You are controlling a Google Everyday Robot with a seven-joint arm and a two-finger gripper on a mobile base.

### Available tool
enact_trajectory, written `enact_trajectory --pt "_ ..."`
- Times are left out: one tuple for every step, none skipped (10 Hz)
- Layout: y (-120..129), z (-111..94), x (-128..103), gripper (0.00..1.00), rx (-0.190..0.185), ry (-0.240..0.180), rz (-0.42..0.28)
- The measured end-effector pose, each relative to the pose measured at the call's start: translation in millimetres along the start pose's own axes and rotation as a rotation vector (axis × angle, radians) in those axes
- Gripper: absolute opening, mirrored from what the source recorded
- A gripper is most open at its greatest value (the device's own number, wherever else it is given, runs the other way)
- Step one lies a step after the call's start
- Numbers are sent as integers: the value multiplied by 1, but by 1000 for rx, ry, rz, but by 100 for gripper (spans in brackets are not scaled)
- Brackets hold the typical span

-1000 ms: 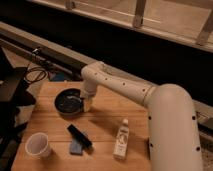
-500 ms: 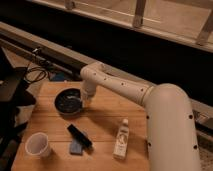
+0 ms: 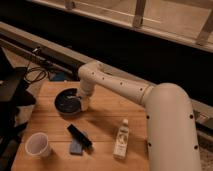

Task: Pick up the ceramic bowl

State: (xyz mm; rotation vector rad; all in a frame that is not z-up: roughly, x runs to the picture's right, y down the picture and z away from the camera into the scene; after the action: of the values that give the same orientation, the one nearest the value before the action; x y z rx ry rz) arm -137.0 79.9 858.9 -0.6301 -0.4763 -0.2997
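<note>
The ceramic bowl is round, shallow and dark, and sits on the wooden table at the back left. My white arm reaches from the right, bends at the elbow and comes down at the bowl's right rim. The gripper is at that right rim, low against the bowl. A white paper cup stands at the front left.
A black bar-shaped object lies on a blue-grey sponge at the front middle. A small white bottle stands to the right. Dark equipment and cables stand left of the table. A dark rail runs behind.
The arm has shifted slightly to the left at the bowl's right rim. The bowl and the other objects have not moved.
</note>
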Motion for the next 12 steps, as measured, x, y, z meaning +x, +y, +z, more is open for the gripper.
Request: enact_trajectory --pt "-1 3 -4 63 -8 -9 -16" --pt "-1 8 -7 63 -22 -20 -27" --pt "0 13 -5 63 -39 -28 -25" --pt "2 19 -3 63 -54 -34 -20" --pt "6 26 2 63 -73 -44 -8" --pt "8 31 5 63 -86 -58 3" --pt "11 37 10 63 -102 -71 18" --pt "15 46 17 62 -117 -83 38" --pt "17 54 22 55 -115 -78 38" --pt "17 57 20 44 -111 -76 33" --pt "16 55 18 35 -110 -75 29" --pt "15 46 17 22 -109 -77 31"
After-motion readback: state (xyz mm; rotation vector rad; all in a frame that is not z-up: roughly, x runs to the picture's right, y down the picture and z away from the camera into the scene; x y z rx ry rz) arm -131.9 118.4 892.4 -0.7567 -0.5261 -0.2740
